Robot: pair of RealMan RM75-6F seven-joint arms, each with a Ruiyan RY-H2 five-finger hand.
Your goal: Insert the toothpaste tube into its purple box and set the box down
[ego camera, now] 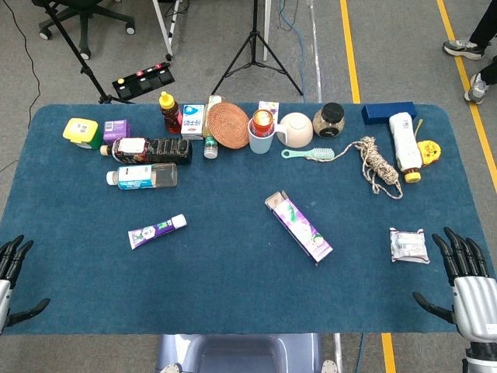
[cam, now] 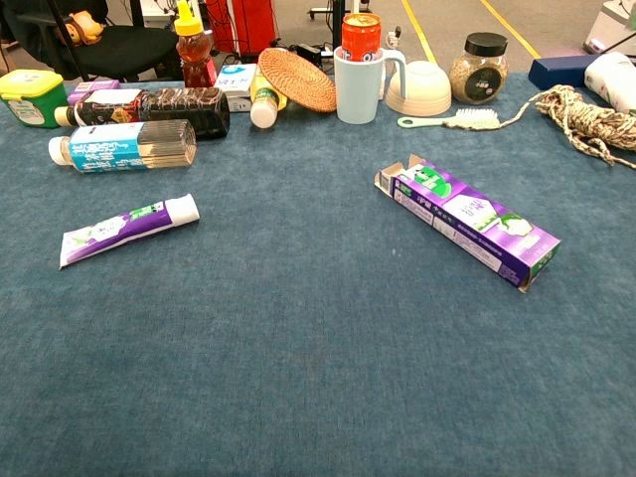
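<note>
Your left hand [ego camera: 14,272] and right hand [ego camera: 464,272] both rest at the near table edge, fingers spread and holding nothing, so no step is done yet. The toothpaste tube [ego camera: 157,231] lies flat left of centre, well apart from the purple box [ego camera: 299,226], which lies near the middle with its far flaps open. Picking up, inserting and setting down all remain.

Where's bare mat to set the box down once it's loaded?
Bare mat between the toothpaste tube and purple box, and along the whole near edge between left robot hand and right robot hand. The far edge is crowded with bottles and jars.
</note>
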